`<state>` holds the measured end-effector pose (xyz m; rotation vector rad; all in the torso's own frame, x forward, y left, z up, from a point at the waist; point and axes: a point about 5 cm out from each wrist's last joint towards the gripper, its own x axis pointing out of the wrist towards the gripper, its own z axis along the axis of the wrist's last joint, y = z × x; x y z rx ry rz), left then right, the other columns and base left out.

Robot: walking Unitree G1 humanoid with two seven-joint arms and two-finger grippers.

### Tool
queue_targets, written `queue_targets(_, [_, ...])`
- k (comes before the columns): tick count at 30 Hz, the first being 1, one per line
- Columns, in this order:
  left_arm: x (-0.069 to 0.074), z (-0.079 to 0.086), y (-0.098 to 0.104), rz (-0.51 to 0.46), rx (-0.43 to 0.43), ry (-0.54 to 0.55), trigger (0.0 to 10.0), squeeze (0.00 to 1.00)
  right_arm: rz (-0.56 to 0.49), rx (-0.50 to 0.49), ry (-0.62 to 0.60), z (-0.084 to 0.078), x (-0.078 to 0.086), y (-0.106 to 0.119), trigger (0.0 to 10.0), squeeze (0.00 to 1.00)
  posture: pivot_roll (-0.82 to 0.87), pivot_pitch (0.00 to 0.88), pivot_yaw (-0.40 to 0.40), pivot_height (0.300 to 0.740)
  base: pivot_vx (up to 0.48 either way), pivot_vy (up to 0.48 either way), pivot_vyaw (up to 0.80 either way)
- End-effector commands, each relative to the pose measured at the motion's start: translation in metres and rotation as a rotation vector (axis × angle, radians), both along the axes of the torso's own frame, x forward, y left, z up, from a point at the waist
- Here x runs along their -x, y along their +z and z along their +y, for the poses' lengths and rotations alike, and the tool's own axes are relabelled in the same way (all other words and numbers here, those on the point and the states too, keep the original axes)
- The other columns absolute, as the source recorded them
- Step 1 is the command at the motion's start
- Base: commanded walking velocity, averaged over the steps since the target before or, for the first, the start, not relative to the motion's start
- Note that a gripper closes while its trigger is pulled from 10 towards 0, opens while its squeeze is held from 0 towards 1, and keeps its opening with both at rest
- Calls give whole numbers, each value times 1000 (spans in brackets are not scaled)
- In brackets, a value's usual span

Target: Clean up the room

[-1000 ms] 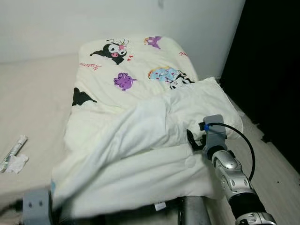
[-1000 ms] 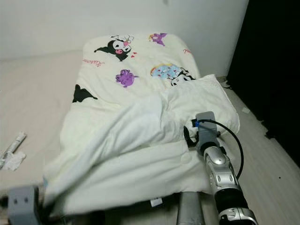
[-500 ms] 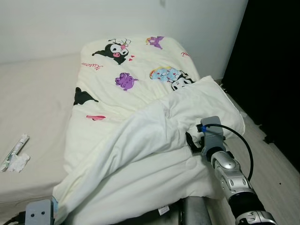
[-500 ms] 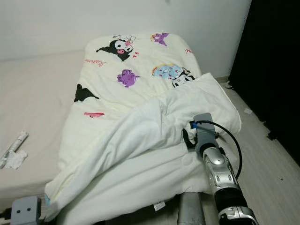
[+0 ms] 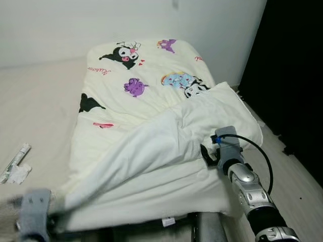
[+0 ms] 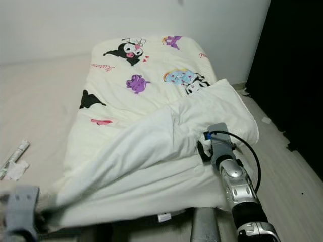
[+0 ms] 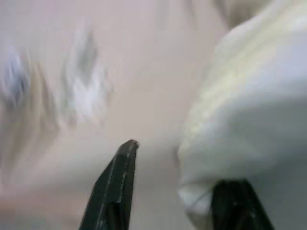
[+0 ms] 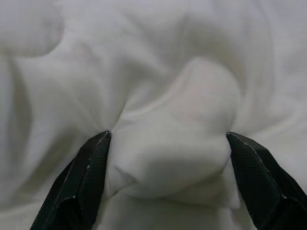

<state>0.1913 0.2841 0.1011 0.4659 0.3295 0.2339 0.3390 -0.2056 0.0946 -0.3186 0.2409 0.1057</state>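
A cream padded quilt printed with cartoon characters (image 5: 136, 85) lies on the beige mattress (image 5: 35, 106) of a bed set against a white wall. Its near edge is folded back, showing the plain white underside (image 5: 151, 146) as a long diagonal ridge running from the near left corner up toward the right.

The right end effector (image 8: 168, 177) sits at the right side of that fold, its 2 black fingers (image 8: 86, 177) spread with a thick bunch of white fabric bulging between them; they press into the cloth on both sides, so it reads as a loose pinch on the quilt. The left end effector (image 7: 172, 191) is low at the near left corner, blurred in the head views. In its wrist view, 1 finger (image 7: 117, 182) stands clear over the mattress and the other is under a hanging lip of quilt, so the corner does not appear caught between them, though the blur makes this uncertain.

A crumpled white tissue and a small tube (image 5: 15, 164) lie on the mattress at the far left, well apart from the quilt.

The step in hand looks like spreading the quilt. Once the left fingers grip the corner, both arms probably need to carry the folded edge forward together, keeping tension even so the fabric does not slip out.
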Motion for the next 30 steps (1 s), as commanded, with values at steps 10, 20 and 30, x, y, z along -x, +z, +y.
queue_targets(10, [49,-8,-32,818,-85,-495,10000,1000,200,54,-41,-14,12,-28,10000,0,-17,114,78,465,0,0,0])
queue_targets(20, [63,-39,7,1003,62,-944,10000,1000,214,33,-23,-13,12,-28,10000,0,-29,100,67,465,0,0,0])
queue_targets(30, [-32,-97,108,-59,669,-1173,10000,1000,-94,-412,130,-2,5,36,10000,0,-49,117,79,465,0,0,0])
